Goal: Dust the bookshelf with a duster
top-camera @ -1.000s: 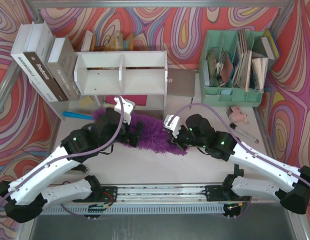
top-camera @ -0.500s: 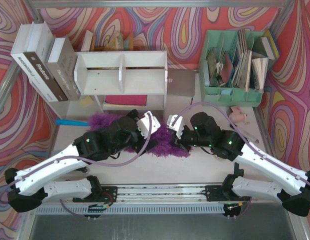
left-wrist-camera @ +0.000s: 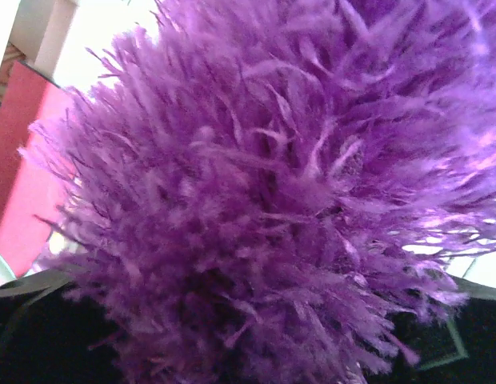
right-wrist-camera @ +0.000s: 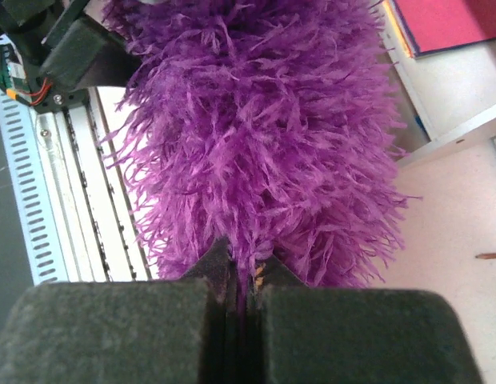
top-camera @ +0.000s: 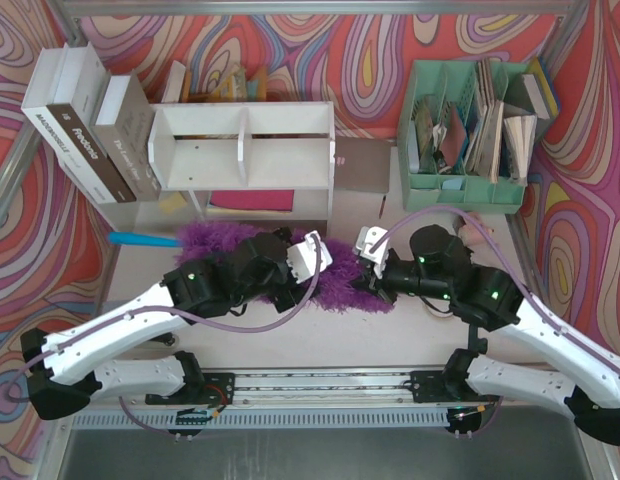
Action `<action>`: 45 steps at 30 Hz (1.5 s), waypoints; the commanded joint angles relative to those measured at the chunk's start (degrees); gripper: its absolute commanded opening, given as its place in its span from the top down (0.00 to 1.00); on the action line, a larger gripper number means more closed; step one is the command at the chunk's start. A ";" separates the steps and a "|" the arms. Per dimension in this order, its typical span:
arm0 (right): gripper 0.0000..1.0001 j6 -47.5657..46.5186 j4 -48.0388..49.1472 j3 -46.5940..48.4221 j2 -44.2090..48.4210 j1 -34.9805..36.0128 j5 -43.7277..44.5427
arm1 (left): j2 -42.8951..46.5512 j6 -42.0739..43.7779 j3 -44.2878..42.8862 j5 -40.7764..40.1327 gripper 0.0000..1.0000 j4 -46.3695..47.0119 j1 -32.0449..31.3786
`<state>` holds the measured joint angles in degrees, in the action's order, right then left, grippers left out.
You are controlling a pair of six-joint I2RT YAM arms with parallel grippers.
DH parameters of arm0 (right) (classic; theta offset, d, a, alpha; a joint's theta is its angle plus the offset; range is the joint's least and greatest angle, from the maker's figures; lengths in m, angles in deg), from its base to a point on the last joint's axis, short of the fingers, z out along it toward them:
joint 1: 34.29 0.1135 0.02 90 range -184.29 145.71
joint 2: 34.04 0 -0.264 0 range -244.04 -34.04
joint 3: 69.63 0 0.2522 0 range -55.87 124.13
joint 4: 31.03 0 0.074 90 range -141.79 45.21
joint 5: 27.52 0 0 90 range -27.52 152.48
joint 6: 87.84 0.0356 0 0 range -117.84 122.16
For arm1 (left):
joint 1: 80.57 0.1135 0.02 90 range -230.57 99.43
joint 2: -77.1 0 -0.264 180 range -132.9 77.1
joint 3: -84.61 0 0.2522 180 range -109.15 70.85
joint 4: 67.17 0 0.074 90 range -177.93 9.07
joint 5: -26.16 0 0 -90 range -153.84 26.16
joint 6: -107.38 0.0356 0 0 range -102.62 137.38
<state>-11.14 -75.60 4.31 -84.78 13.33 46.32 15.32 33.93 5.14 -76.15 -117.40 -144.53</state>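
The duster is held up above the table in front of the white bookshelf (top-camera: 240, 150). Its blue handle (top-camera: 140, 239) points left and its fluffy purple head (top-camera: 340, 285) stretches right. My left gripper (top-camera: 287, 278) is held up over the middle of the head. In the left wrist view purple fluff (left-wrist-camera: 256, 200) fills the frame, and the dark jaws show only at the bottom corners, wide apart. My right gripper (right-wrist-camera: 244, 268) is shut on the strands at the head's right tip (right-wrist-camera: 264, 144), and in the top view this gripper (top-camera: 374, 283) sits at that end.
Big books (top-camera: 85, 130) lean against the shelf's left side. A red folder (top-camera: 252, 200) lies in the lower tier. A mint file organizer (top-camera: 475, 120) with papers stands at the back right, with a small pink object (top-camera: 477, 232) before it. The arms' rail (top-camera: 320, 385) runs along the near edge.
My left gripper has shifted a little to the right over the middle of the head. The right gripper has shifted right with the tip pinched.
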 commanded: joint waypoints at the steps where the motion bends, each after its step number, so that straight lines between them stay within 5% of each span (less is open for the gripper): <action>1: 1.00 -0.06 2.42 2.69 1.55 0.04 3.10 | -0.81 -0.13 1.04 0.80 0.27 0.15 0.24; 9: 1.00 0.06 3.79 2.78 1.54 0.08 6.96 | -3.09 -2.42 -1.50 -0.52 0.68 0.21 0.20; 18: 0.95 0.52 9.69 1.13 4.31 0.08 12.96 | -2.17 -3.66 -5.51 -2.71 0.99 2.63 0.16; 29: 0.35 2.20 19.08 -1.77 12.66 0.06 19.75 | 1.63 -4.22 -11.89 -9.73 1.00 7.05 0.16; 45: 0.28 6.51 25.90 -7.60 9.88 0.09 11.49 | 1.55 -5.24 -24.56 -18.67 1.00 19.71 0.16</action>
<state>-7.00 -55.69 0.21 -71.88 13.33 60.94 17.13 29.58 -14.71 -92.22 -104.57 -144.53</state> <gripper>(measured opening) 0.699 0.048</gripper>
